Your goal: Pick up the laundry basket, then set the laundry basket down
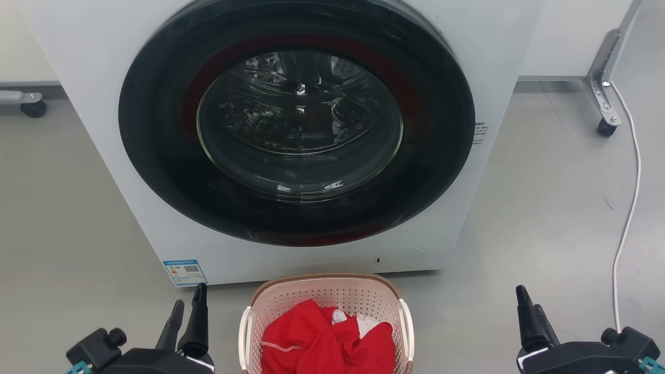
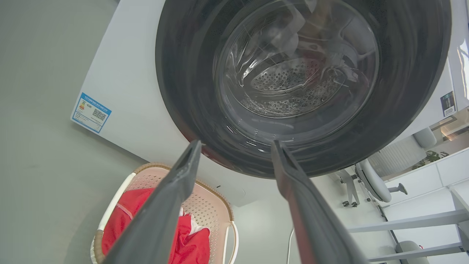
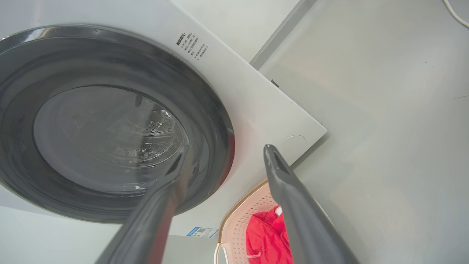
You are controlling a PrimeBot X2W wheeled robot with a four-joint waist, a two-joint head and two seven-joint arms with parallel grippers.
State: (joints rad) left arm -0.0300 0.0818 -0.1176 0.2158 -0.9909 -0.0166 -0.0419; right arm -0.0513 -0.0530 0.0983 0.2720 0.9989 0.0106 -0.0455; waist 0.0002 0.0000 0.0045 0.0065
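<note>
The laundry basket (image 1: 332, 295) stands on the grey floor just in front of the washing machine, at the bottom middle of the head view. It is pale pink with a perforated wall, a brown rim and white side handles, and holds red cloth (image 1: 322, 337) with a bit of white. My left gripper (image 1: 190, 294) hovers open to the left of it, apart from the handle. To the basket's right, my right gripper (image 1: 522, 293) is also clear of it. The left wrist view shows the left gripper (image 2: 236, 143) open above the basket (image 2: 210, 205). The right gripper (image 3: 227, 147) is open and empty, with the basket (image 3: 253, 205) below it.
The white washing machine (image 1: 104, 135) fills the space ahead, its round dark door (image 1: 296, 119) shut. A white cable (image 1: 631, 208) runs along the floor at right, beside a metal leg on a caster (image 1: 605, 124). Another caster (image 1: 32, 107) sits far left.
</note>
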